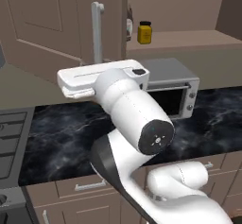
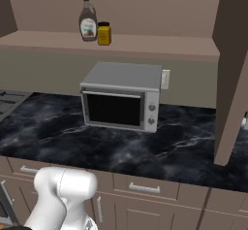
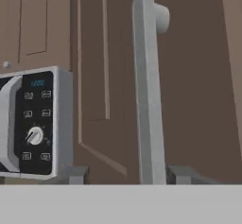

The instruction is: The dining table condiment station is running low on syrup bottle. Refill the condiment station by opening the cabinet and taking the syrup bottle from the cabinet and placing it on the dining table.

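The cabinet (image 1: pixel 56 24) door stands swung open on the left. Its tall silver handle (image 3: pixel 149 100) stands up straight between the fingers (image 3: pixel 125 175), which sit apart and hold nothing. To the right, up on the shelf, the syrup bottle (image 2: pixel 87 19) stands upright, near the yellow jar (image 2: pixel 104 33).

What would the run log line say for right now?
cabinet door: swung open | end effector: straddling door handle | syrup bottle: on shelf beside yellow jar
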